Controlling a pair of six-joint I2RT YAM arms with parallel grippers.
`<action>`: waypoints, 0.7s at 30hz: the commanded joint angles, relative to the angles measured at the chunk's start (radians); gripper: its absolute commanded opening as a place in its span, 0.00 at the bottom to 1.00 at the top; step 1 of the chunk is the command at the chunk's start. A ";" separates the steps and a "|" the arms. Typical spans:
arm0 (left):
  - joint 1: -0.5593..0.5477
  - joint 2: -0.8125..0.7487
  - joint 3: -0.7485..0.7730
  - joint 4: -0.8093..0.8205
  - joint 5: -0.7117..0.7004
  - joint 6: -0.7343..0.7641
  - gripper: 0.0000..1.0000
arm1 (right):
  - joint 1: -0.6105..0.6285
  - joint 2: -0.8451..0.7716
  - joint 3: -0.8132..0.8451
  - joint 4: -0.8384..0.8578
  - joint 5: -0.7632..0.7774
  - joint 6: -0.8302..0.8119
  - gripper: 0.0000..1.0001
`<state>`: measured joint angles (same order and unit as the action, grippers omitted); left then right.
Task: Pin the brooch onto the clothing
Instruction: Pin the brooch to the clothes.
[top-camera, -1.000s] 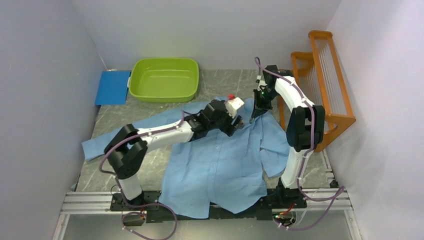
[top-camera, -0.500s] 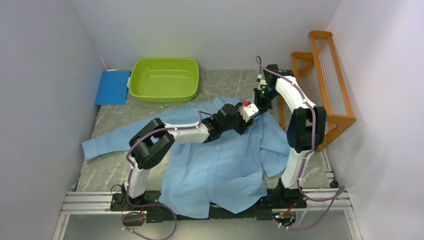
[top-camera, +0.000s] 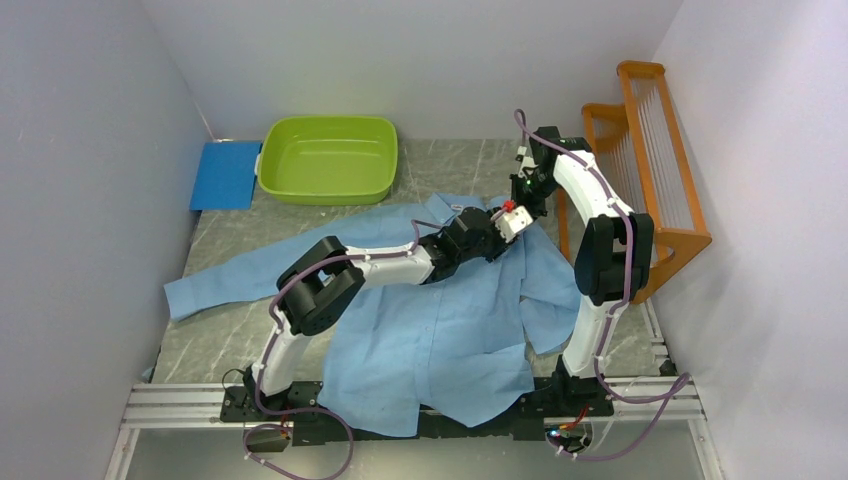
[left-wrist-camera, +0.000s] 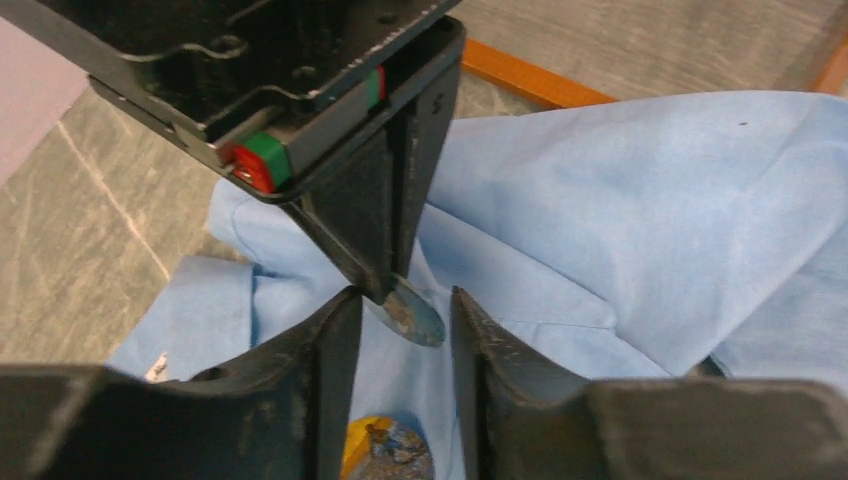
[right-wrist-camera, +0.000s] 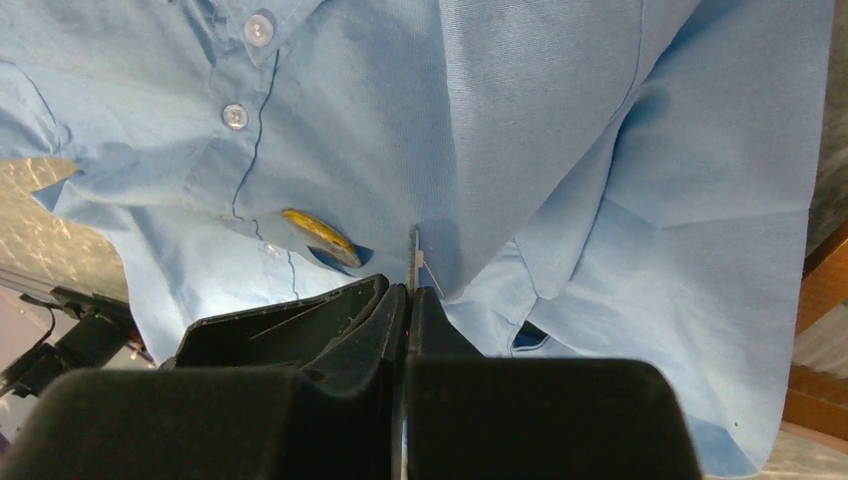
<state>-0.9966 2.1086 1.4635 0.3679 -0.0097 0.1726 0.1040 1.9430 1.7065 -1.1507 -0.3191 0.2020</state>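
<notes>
Spread over grey marbled tabletop (top-camera: 200, 340): light blue long-sleeved button-up shirt (top-camera: 440, 320), collar toward 12 o'clock, lime-green plastic tub (top-camera: 330, 160) beyond at 11 o'clock. Together over the collar area at 1 o'clock: black left gripper (left-wrist-camera: 400, 305), jaws partway apart and gripping nothing, and black right gripper (right-wrist-camera: 408, 295), clamped tight. Resting on the shirt by the button placket: round yellow and dark blue brooch (right-wrist-camera: 318, 236); at 12 o'clock of it in the left wrist view, pinched in the right tips between the left fingers: thin round silver disc (left-wrist-camera: 412, 318).

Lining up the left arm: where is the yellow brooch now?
Left wrist view, bottom centre: the yellow brooch lies on the shirt, seen between the fingers of the left tool, just below the metal disc pinched by the right tool.
</notes>
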 joint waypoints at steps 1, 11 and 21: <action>-0.004 0.027 0.048 -0.010 -0.040 0.011 0.35 | -0.002 -0.033 0.045 -0.035 -0.007 0.002 0.00; -0.004 0.001 0.038 -0.044 -0.074 -0.018 0.03 | -0.003 -0.027 0.057 -0.035 -0.024 -0.006 0.00; -0.004 -0.070 0.078 -0.230 -0.102 -0.162 0.02 | -0.016 -0.150 0.017 0.072 -0.080 -0.036 0.46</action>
<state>-1.0016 2.1006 1.4975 0.2642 -0.1028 0.0875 0.0948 1.9343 1.7206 -1.1446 -0.3378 0.1825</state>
